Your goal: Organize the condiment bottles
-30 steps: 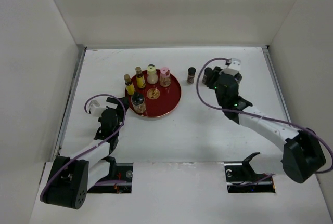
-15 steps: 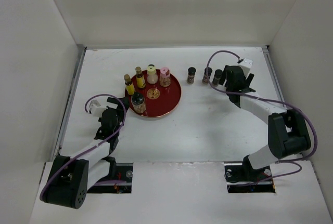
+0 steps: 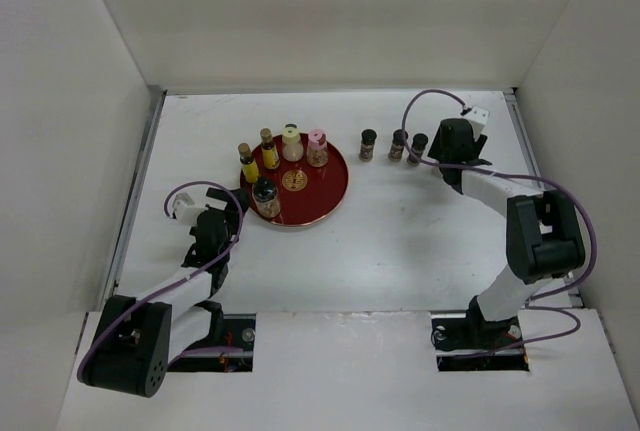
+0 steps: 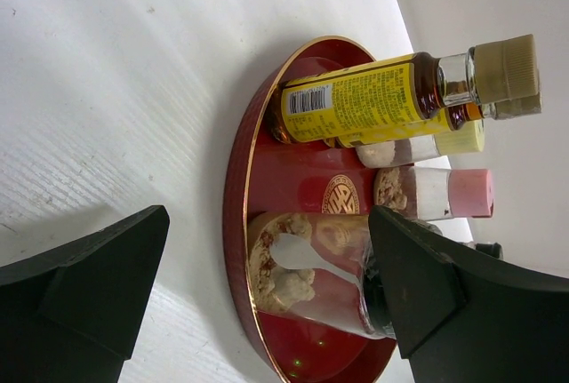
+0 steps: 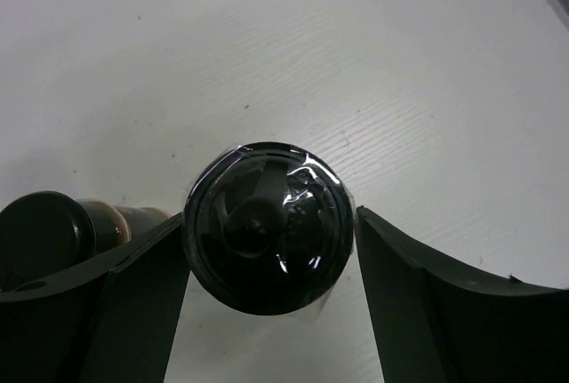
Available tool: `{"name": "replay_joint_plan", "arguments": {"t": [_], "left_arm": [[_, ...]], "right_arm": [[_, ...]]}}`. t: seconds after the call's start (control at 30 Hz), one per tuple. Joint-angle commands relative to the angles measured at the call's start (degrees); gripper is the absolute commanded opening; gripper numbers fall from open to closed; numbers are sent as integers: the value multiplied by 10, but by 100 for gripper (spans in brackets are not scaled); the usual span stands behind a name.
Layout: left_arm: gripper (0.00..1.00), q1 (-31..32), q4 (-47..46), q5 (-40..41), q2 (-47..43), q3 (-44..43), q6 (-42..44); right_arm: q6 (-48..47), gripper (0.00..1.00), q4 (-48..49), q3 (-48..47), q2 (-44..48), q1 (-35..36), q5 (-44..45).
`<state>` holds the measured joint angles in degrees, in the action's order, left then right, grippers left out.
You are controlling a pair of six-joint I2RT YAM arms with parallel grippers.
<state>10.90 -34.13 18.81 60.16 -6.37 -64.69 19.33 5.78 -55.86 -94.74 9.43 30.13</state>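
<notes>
Elbow bent, right pincer (image 3: 428,143) closes on a black-capped bottle (image 5: 267,239) far back; left pincer (image 4: 268,223) gapes empty.

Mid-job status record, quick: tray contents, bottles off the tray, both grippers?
on red tray: five upright: two yellow bottles, cream bottle, pink-lidded bottle, dark-capped jar
off tray: four dark bottles in a row to its right
left gripper: open, facing tray rim
right gripper: closing on rightmost dark bottle

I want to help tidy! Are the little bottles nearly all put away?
Maybe halfway. Five bottles stand on the red tray. The right hand straddles one dark bottle; three more dark bottles stand beside it on the table.
</notes>
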Motion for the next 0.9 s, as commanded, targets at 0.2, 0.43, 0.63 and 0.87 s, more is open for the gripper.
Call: {"name": "replay_joint_plan", "arguments": {"t": [0.2, 0.43, 0.63, 0.87], "left_arm": [[100, 0, -26, 5, 1, -3, 5], [100, 2, -26, 3, 4, -7, 4], [100, 3, -24, 4, -7, -7, 4], [100, 2, -22, 0, -21, -4, 7]], "right_arm": [[25, 58, 88, 52, 81, 6, 63], [3, 54, 57, 87, 227, 109, 90], [11, 53, 41, 34, 215, 260, 55], [-6, 54, 100, -123, 18, 389, -21]]}}
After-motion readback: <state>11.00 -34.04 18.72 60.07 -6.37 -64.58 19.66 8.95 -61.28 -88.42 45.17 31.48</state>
